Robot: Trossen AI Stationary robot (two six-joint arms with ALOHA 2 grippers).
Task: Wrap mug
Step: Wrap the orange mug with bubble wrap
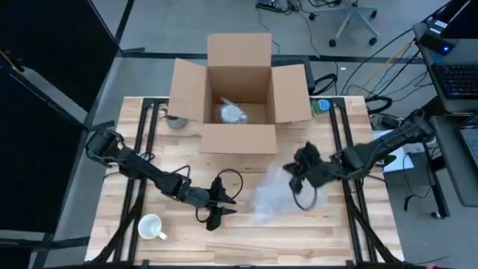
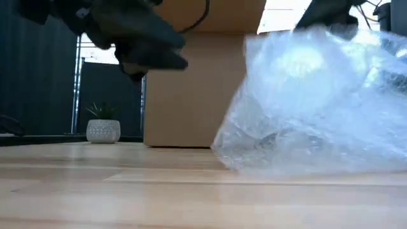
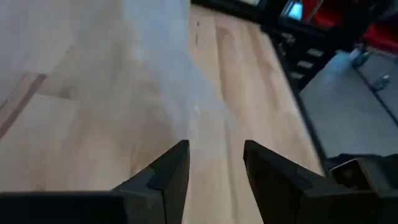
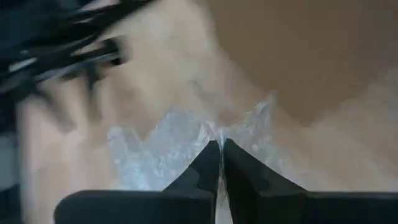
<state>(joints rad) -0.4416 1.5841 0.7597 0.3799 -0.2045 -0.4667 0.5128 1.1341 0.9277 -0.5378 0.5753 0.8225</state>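
**Wrap lifted, mug not yet on it**

Progress looks early to us. We count one bare mug (image 1: 151,227), white, standing on the worktop (image 1: 343,224) well away from the cardboard box (image 1: 239,90), out toward the corner on the left arm's side, with nothing around it. We count one sheet of bubble wrap (image 1: 272,193), lying just in front of the box, between the two arms. Our right end effector (image 4: 221,144) has its fingers pinched closed on an edge of that sheet, and the low view shows the wrap (image 2: 318,102) raised into a billow in front of the box. Our left end effector (image 1: 216,203) hovers between the mug and the wrap, jaws apart and empty; its wrist view shows the wrap's pale edge just ahead of the fingers (image 3: 168,174).

We judge that everything remains: the sheet spread flat, the mug brought onto it, the wrap folded round.

Other counts: one box, flaps open, holding one pale bundle (image 1: 233,113) that looks like something already wrapped, though we cannot tell what. One small potted plant (image 2: 103,127) stands beside the box.
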